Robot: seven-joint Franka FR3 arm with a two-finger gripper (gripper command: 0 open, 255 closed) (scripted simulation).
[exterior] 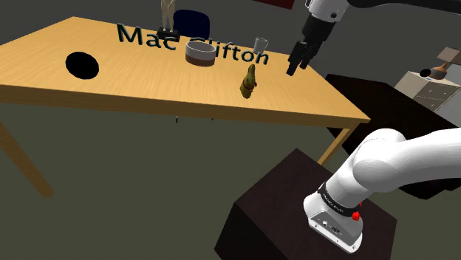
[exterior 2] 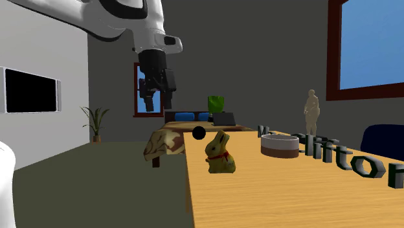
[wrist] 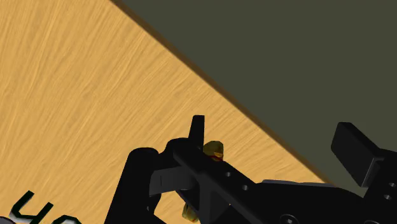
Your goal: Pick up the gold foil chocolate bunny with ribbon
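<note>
**Shoulder view: jaws hang spread over the counter, bunny untouched**

The jaws stand apart and hold nothing. They hover well above the wooden counter [exterior: 111, 96], close to its edge. The gold bunny [exterior: 248, 81] with its red ribbon stands upright on the counter below them, off toward the shoulder view's left. In the wrist view, glints of gold [wrist: 215, 150] peep past the hand's dark body.

By the look of it, the approach is in hand and no grasp has begun. The next move seems to call for shifting across until the bunny sits between the jaws, then descending and closing on its body.

Further along the counter stand a low bowl [exterior: 200, 52], a clear glass [exterior: 260, 46] and a pale statuette [exterior: 168, 15]. There are also raised dark letters [exterior: 140, 35] and a black ball [exterior: 82, 65]. All of these stand apart from the bunny — nothing appears to bar the way down.
</note>
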